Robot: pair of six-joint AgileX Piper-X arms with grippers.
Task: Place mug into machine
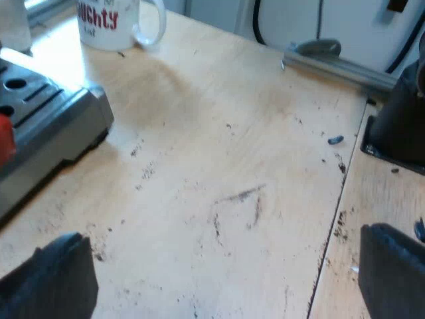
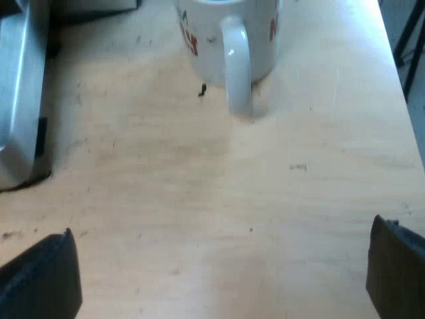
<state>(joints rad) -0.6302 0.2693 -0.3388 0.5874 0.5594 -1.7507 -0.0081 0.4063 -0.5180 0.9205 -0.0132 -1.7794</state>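
I judge this a workshop or lab test bench, bare plywood top (image 1: 219, 133) scuffed and stained, seam (image 1: 334, 219) between two boards, aluminium rail (image 1: 339, 66) along its far edge, white wall (image 1: 299, 20) behind, espresso machine (image 1: 53, 126) and printed mug (image 1: 109, 23) standing on it.

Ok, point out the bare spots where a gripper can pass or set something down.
Widest free patch: the bare wooden table between the machine's tray, the mug and the metal rail. In the right wrist view, the wood from the mug's handle toward the open right gripper is also free. Tighter: the gap between mug and machine.
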